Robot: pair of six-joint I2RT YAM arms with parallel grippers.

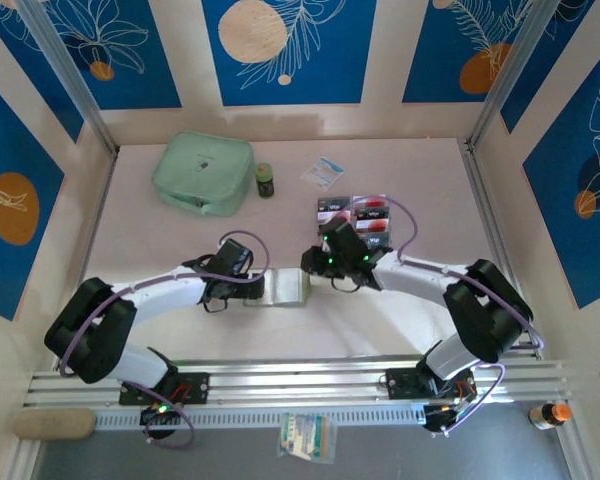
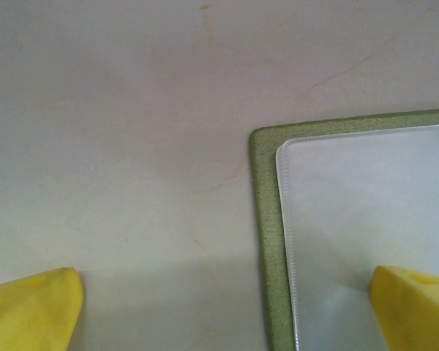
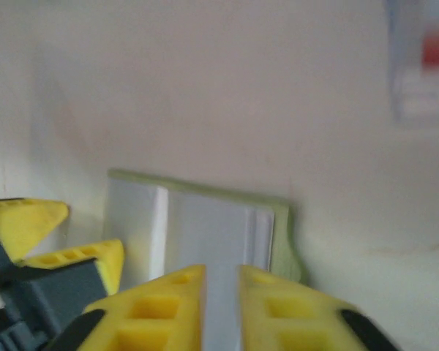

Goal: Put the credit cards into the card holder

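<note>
The olive-green card holder (image 1: 285, 290) lies open on the table between my two grippers, its pale clear sleeves (image 2: 366, 205) facing up. My left gripper (image 2: 227, 314) is open wide at the holder's left edge, with one yellow fingertip (image 2: 413, 307) over the sleeve and the other over bare table. My right gripper (image 3: 221, 281) hovers at the holder's (image 3: 205, 219) right side, its fingers a narrow gap apart with no card between them. The credit cards (image 1: 365, 212), black and whitish with red, sit in a group behind the right gripper (image 1: 318, 262) and appear blurred (image 3: 424, 58) in the right wrist view.
A mint-green zip pouch (image 1: 202, 172), a small dark bottle (image 1: 265, 180) and a white-and-blue sachet (image 1: 323, 172) lie at the back. A packet (image 1: 308, 437) and a bottle (image 1: 550, 412) lie off the table's near edge. Walls close in on both sides.
</note>
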